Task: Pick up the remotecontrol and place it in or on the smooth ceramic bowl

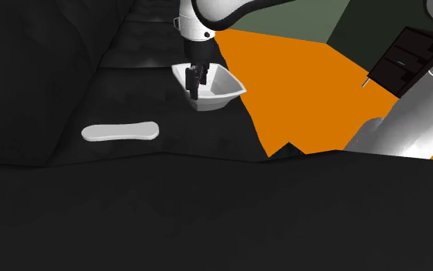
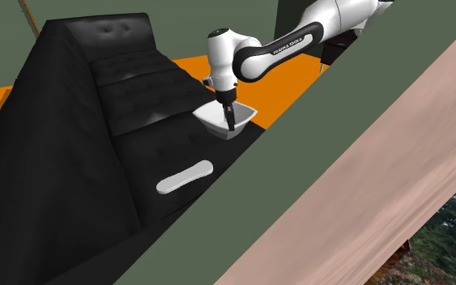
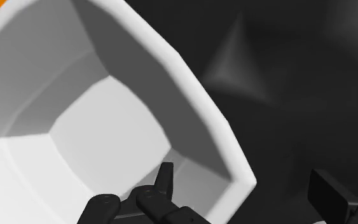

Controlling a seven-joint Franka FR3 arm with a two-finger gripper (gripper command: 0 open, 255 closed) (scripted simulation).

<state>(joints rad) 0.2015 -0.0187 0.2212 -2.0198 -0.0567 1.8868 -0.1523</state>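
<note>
The robot's black gripper point(image 1: 197, 83) hung over a white bowl point(image 1: 228, 80) on the seat of a black sofa point(image 1: 207, 200), its two fingers point(image 3: 164, 175) spread apart and clasping nothing. In the wrist view one finger dipped inside the bowl point(image 3: 139, 57) and the other stood outside it, with a corner of the rim between them; whether either touched the rim could not be told. The white remote control point(image 1: 121, 132) lay flat on the same seat, well apart from the bowl and to the shoulder view's left of it, untouched by the gripper. In the second exterior view the remote control point(image 2: 185, 177) lay nearer the camera than the bowl point(image 2: 212, 123), along the same row of cushions, while the white arm point(image 2: 283, 44) reached in from above and bent down so that the gripper point(image 2: 230, 121) pointed into the bowl. The sofa point(image 2: 80, 97) was tufted, its backrest rising beyond the bowl. An orange floor point(image 1: 299, 85) spread out just beside the bowl past the seat's edge, and dull green walls point(image 1: 291, 23) closed the room behind it. A dark cabinet point(image 1: 407, 58) stood far from the bowl, by the wall. A pale pink beam point(image 2: 364, 186) crossed the second exterior view's foreground.
</note>
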